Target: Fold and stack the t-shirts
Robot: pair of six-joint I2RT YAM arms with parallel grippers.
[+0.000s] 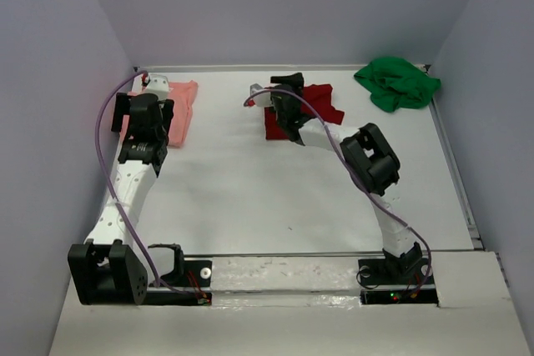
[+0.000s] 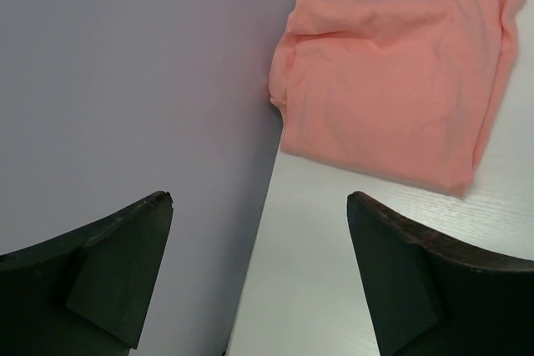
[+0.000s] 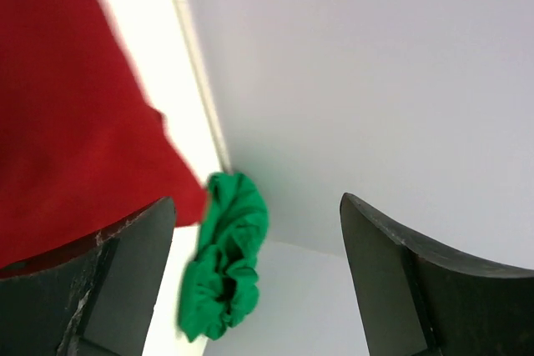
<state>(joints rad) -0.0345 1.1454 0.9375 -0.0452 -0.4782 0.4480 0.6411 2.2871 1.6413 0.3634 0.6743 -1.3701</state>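
Left gripper (image 2: 259, 206): spread wide, empty, over the white table's (image 1: 250, 198) left edge.
Salmon pink soft cloth t-shirt (image 2: 392, 97): folded flat, far left, just ahead of those fingers.
Dark red cloth t-shirt (image 1: 325, 107): far centre, roughly folded, under the right gripper.
Right gripper (image 3: 257, 206): spread, nothing pinched, red cloth close beside one finger.
Bright green cloth t-shirt (image 1: 396, 81): crumpled heap, far right corner.
Risk: red cloth catching on a rising finger and dragging the fold open; green heap deep in the corner, awkward to reach.

Broad passage lay over bare table (image 1: 250, 198) between the arms, front to middle. At left, wall (image 1: 75, 122) stood tight beside salmon shirt (image 1: 182, 110); little side room there. Mid-back, right arm (image 1: 367, 160) hung over dark red shirt (image 1: 321, 106), blocking approach from the front. Far right corner held bunched green shirt (image 1: 396, 82), walled on two sides.
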